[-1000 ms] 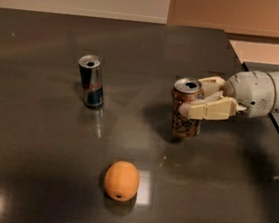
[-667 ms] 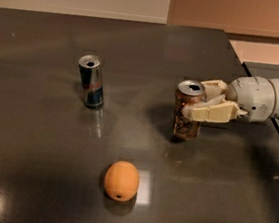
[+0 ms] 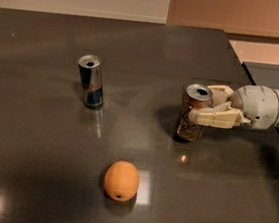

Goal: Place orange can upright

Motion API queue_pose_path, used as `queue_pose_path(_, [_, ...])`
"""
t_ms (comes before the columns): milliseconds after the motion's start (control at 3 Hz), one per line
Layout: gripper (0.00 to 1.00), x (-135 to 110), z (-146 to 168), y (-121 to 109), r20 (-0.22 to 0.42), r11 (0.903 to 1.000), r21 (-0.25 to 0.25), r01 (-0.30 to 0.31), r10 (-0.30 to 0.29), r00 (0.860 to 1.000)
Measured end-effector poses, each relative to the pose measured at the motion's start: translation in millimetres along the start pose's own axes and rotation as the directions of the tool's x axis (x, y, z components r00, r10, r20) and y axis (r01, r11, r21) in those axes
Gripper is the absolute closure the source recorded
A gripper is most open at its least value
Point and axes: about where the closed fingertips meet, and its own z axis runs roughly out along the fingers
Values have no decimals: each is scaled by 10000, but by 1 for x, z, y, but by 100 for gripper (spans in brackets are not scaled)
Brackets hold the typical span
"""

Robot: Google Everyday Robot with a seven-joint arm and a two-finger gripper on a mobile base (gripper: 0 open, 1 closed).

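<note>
The orange can [image 3: 190,125], with a brownish-orange and white label and a silver top, stands upright on the dark table [image 3: 33,162], right of centre. My gripper [image 3: 201,103] reaches in from the right and is opening around the can's upper half, with one cream finger [image 3: 214,117] across its near side and the other behind it. The can's base is at the table surface.
A slim blue-and-silver can [image 3: 90,81] stands upright at the left. A round orange fruit [image 3: 121,180] lies in front, near the middle. The table's right edge [image 3: 262,97] runs under my arm [image 3: 270,108].
The gripper and the orange can have shifted slightly to the right together. The slim can and the fruit have not moved.
</note>
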Motion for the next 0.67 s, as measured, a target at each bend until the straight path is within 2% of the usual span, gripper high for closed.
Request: queue_pose_path(667, [31,11,-10,-4,130,9986,329,418,-422,9990])
